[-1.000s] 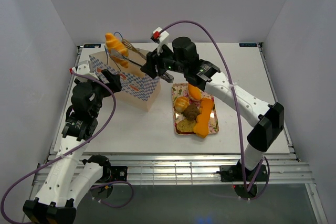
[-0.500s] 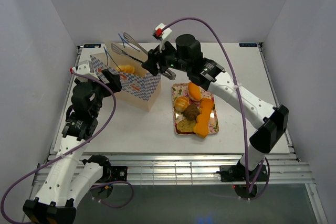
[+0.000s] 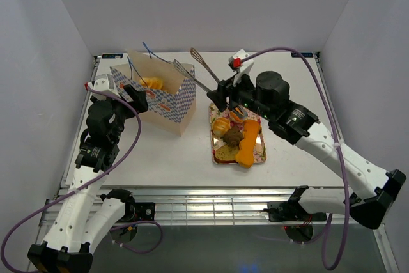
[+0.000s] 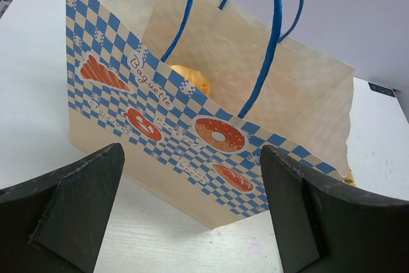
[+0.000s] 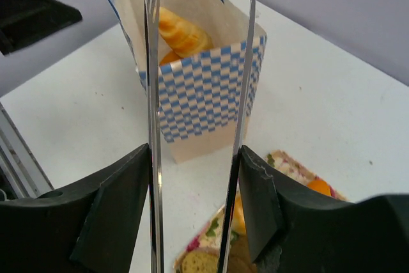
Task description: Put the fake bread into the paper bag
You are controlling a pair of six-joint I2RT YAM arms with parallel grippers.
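Note:
The paper bag stands open at the far left, with an orange croissant inside. Bag and croissant also show in the left wrist view, and in the right wrist view. My right gripper is part open, holding metal tongs, whose arms are spread and empty, pointing toward the bag. The right wrist view shows the gripper and tongs. More fake bread lies on the floral tray: a brown bun, orange pieces, a toast slice. My left gripper is open beside the bag, apart from it.
White walls enclose the table on three sides. The bag's blue string handles stick up above its rim. The tray lies right of the bag, under the right arm.
The croissant left the tongs and dropped into the bag. My right arm then swung right, away from above the bag to over the tray. The left arm has not moved.

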